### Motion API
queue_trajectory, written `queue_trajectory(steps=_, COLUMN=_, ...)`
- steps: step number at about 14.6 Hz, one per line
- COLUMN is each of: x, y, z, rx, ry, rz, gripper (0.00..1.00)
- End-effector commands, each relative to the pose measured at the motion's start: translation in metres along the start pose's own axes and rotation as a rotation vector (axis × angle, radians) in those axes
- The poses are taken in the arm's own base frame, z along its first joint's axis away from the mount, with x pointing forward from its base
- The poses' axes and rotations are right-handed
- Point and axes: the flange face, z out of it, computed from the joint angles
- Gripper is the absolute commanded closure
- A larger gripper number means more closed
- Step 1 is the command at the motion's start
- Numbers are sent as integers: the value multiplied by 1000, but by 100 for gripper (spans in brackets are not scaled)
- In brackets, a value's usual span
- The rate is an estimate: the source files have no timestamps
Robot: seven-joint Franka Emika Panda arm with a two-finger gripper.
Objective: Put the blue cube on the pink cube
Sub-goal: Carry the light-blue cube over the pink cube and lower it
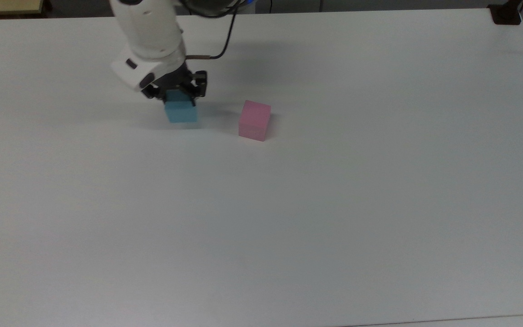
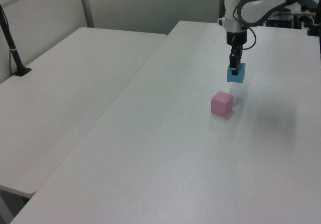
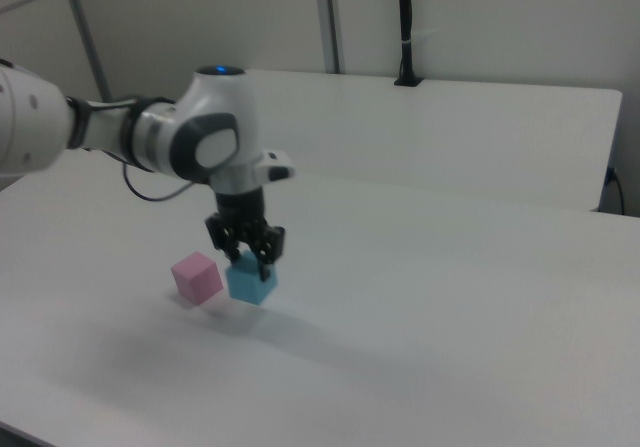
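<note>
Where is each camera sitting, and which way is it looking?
Top view: high above, looking down on the white table; the white arm reaches in from the top view's top edge, its claw gripping the small sky-blue cube.
Left view: beside the table, looking along it toward the arm at the far end, past the small pastel pink cube.
Right view: low, from the opposite side; the arm enters from the right view's left.
All three share both cubes and the claw.

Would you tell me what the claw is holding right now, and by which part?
The claw holds the blue cube by its upper part, fingers on opposite side faces.
</note>
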Motion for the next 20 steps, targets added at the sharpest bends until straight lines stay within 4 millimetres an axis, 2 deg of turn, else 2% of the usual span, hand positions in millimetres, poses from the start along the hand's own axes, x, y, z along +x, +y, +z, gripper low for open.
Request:
queue_trajectory(steps=1, x=-9, y=-75, z=-43, rx=8, ry=-21, rz=91, gripper=82)
queue_trajectory(steps=4, x=2, y=-128, z=-78, rx=19, ry=33, rz=201, gripper=82)
queue_trajectory(steps=5, x=6, y=-139, z=-85, rx=23, ry=50, rz=221, gripper=82)
queue_trajectory(steps=6, x=10, y=-159, z=-82, rx=19, ry=50, rz=237, gripper=82)
queue_trajectory(steps=8, x=12, y=-181, z=-72, rx=10, ry=43, rz=242, gripper=82)
queue_trajectory(steps=10, x=15, y=-191, z=-51, rx=-8, ry=13, rz=232, gripper=82)
queue_trajectory(steps=12, x=17, y=-192, z=-38, rx=-39, ry=1, rz=231, gripper=82)
queue_trajectory(steps=19, x=20, y=-180, z=-20, rx=-99, ry=-14, rz=224, gripper=82)
queue_trajectory(steps=20, x=22, y=-175, z=-19, rx=-96, ry=-11, rz=232, gripper=79)
